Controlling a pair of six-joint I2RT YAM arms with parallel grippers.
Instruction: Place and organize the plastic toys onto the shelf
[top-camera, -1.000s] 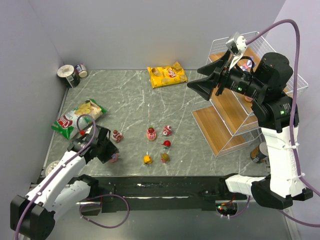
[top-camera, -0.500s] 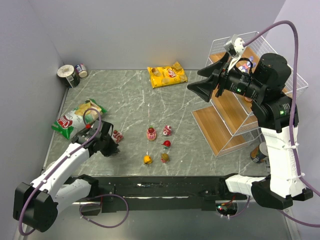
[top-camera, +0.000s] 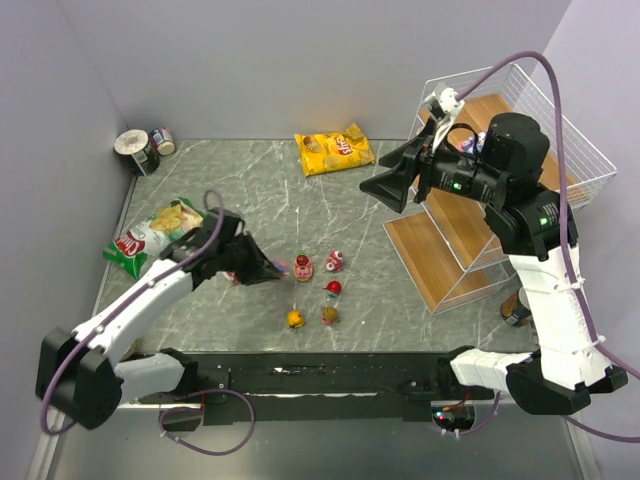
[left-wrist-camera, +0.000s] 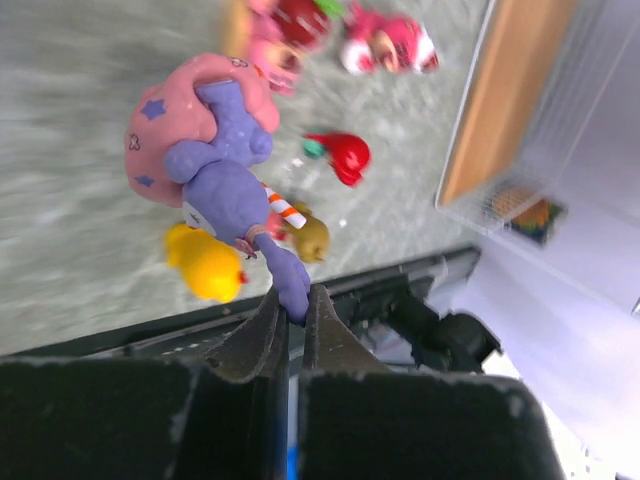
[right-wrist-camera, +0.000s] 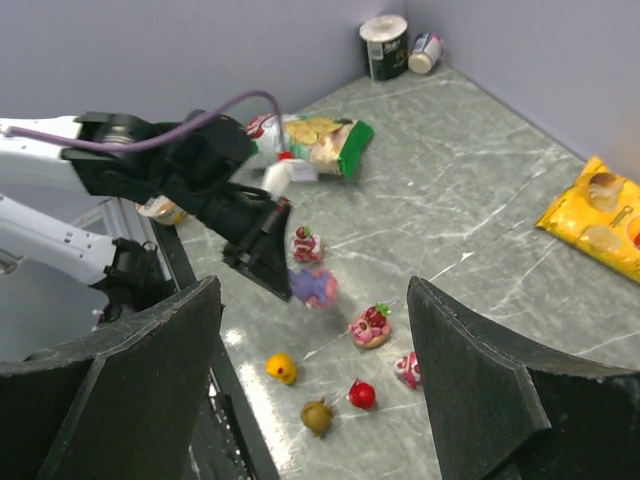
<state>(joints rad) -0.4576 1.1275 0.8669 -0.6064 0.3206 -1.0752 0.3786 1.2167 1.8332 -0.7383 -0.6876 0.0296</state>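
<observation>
left gripper (top-camera: 272, 268): clamped on bunny (top-camera: 283, 267), tips pinching one thin limb
bunny: not on shelf (top-camera: 440, 255); held over table (top-camera: 250, 190), just beside loose toys (top-camera: 334, 288)
right gripper (top-camera: 385, 185): jaws wide, holding nothing, raised in front of shelf
loose toys: six clustered mid-table, well apart from shelf

Soft, even light covered the surface (top-camera: 250, 190), leaving only faint shadows. In the left wrist view the bunny (left-wrist-camera: 225, 190) was fairly sharp, while the shelf (left-wrist-camera: 500, 100) at two o'clock was blurred.
</observation>
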